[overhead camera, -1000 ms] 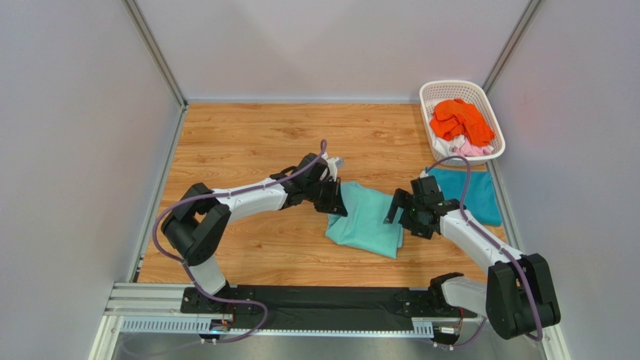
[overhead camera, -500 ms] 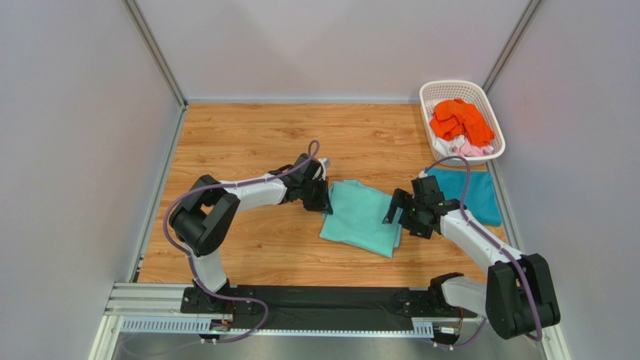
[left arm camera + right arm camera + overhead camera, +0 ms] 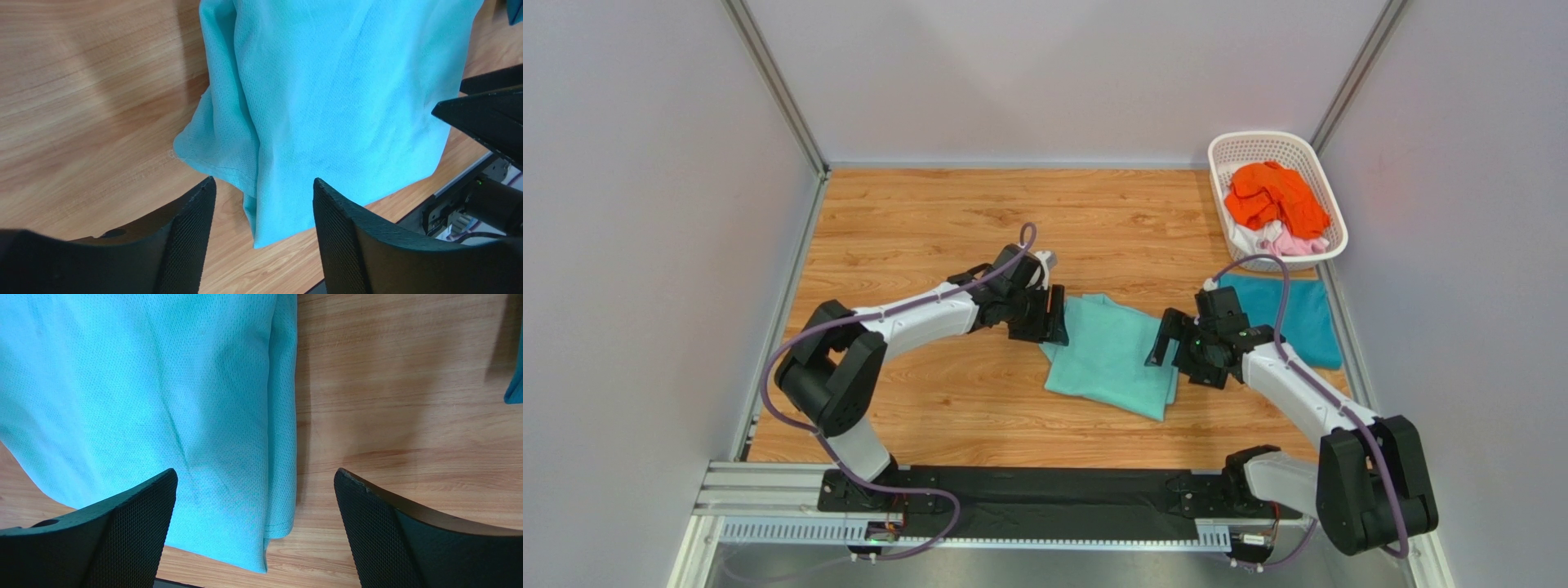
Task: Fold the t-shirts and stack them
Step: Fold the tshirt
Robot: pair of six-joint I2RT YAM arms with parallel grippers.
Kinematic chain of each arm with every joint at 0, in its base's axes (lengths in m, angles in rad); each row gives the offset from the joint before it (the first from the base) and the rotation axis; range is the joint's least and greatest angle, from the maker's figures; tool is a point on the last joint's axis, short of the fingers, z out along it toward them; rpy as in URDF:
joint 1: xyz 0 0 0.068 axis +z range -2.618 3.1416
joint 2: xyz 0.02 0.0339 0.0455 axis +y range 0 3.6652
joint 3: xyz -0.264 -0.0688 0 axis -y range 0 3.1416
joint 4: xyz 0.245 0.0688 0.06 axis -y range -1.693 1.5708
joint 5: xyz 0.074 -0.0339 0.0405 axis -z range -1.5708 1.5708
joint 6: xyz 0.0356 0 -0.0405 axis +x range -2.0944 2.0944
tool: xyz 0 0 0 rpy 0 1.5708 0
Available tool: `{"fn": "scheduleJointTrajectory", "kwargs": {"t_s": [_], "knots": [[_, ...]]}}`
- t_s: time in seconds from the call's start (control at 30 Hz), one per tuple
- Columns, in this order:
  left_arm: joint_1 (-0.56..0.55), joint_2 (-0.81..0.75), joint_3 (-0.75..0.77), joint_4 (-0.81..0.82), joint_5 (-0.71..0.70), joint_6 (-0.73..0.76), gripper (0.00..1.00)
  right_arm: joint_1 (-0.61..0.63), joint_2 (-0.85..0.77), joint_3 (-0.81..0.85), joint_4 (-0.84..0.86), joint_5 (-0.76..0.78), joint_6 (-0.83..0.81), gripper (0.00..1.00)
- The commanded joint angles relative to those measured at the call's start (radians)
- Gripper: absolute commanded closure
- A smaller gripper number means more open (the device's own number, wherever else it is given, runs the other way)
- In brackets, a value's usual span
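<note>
Midway across the desk (image 3: 916, 233), folding the mint green t-shirt (image 3: 1112, 355), with left pincer (image 3: 264, 190) and right pincer (image 3: 255, 474) spread apart (clamping nothing). Next, likely: pinching an edge, folding over.

Wooden table (image 3: 928, 233), folded mint green t-shirt (image 3: 1109, 355), teal t-shirt (image 3: 1302, 316), white basket (image 3: 1263, 135)

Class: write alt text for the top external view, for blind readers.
A folded mint green t-shirt lies on a wooden table between the open left gripper and right gripper. Right of it, a teal blue t-shirt lies beside a white basket.
</note>
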Motion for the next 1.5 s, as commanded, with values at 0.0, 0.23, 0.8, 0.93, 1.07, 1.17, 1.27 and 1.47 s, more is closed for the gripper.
{"fn": "scheduleJointTrajectory", "kwargs": {"t_s": [0.0, 0.23, 0.8, 0.93, 1.07, 1.17, 1.27, 1.47], "knots": [[-0.002, -0.038, 0.045, -0.048, -0.072, 0.041, 0.32, -0.004, -0.023, 0.013, 0.034, -0.015, -0.018, 0.00], [-0.002, 0.106, 0.140, -0.083, -0.038, 0.055, 0.29, -0.005, -0.018, 0.009, 0.037, -0.023, -0.021, 0.00], [-0.026, 0.162, 0.143, 0.026, 0.158, -0.034, 1.00, -0.004, 0.026, -0.001, 0.052, -0.018, -0.014, 0.00], [-0.034, 0.086, 0.125, 0.015, 0.151, -0.049, 1.00, -0.004, 0.026, -0.002, 0.055, -0.018, -0.016, 0.00], [-0.046, 0.040, 0.114, 0.020, 0.168, -0.064, 1.00, -0.004, 0.023, -0.007, 0.066, -0.026, -0.010, 0.00], [-0.049, 0.026, 0.093, 0.078, 0.198, -0.086, 1.00, -0.004, 0.020, -0.011, 0.072, -0.030, -0.007, 0.00], [-0.048, 0.052, 0.079, 0.130, 0.229, -0.109, 1.00, -0.004, 0.017, -0.017, 0.077, -0.033, -0.005, 0.00], [-0.038, 0.137, -0.001, 0.279, 0.316, -0.179, 0.99, -0.010, -0.009, -0.027, 0.068, -0.035, -0.005, 0.00]]}}
